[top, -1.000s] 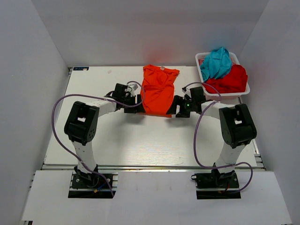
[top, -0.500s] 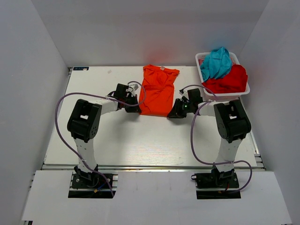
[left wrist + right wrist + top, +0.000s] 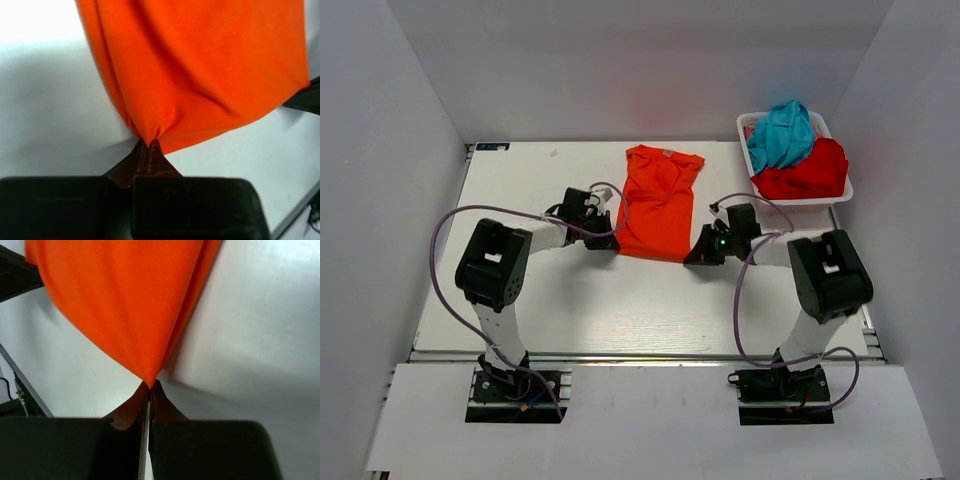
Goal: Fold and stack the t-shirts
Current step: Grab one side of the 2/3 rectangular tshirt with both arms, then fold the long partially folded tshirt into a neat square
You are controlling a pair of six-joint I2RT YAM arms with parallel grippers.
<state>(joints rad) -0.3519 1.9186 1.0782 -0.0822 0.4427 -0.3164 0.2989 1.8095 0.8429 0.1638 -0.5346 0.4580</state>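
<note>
Both claws are clamped fully down. My left claw (image 3: 148,150) pinches the near-left hem corner of the orange-red t-shirt (image 3: 200,65). My right claw (image 3: 149,390) pinches the near-right corner. The shirt lies stretched away from both claws on the bench (image 3: 570,310), with its near hem strung between them and its collar end farthest from them.

Risks, as I judge them:
- Each bite is only a small pucker of cloth at the very fingertips. A quick lift or uneven pull could slide it out.
- If one claw travels ahead of the other, the fold would land skewed.
- I can't tell whether each pinch caught one layer or both. One layer alone would leave the back panel behind on the bench.

Hard to see:
- The wrist views show only corner cloth; sleeves and collar are cut off.
- Beyond my right claw, the teal-blue t-shirt (image 3: 782,135) and deeper red t-shirt (image 3: 810,172) sit heaped in the white basket (image 3: 798,203). Their lay is unreadable.
</note>
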